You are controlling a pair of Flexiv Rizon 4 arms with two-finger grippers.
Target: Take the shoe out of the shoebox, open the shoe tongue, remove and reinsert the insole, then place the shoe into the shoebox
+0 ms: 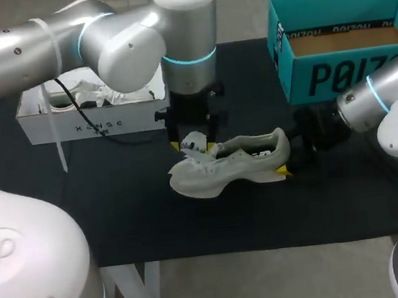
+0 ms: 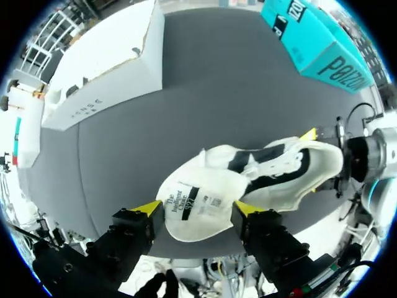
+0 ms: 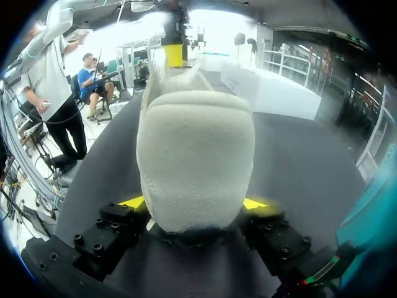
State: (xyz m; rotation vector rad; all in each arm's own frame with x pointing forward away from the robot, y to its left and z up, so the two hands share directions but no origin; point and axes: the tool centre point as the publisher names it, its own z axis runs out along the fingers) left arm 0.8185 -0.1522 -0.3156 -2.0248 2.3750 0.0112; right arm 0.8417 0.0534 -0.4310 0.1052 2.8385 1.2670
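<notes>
The right gripper (image 3: pixel 193 202) jaws are clamping the pale mesh shoe (image 1: pixel 236 163) by its heel on the black desk (image 1: pixel 119 201), the left gripper (image 2: pixel 198 209) jaws are pinching its white tongue (image 2: pixel 192 195) open, and insole removal seemingly comes next.

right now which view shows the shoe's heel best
Right wrist view: the heel fills it, clamped by the right gripper. Head view shows it small, side-on; left wrist view, only at the shoe's far end.

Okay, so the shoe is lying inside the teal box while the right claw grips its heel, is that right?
Not quite. The shoe is not inside the teal box; it lies on the black table outside it, as the head view shows. The rest holds: the right claw does grip its heel.
</notes>
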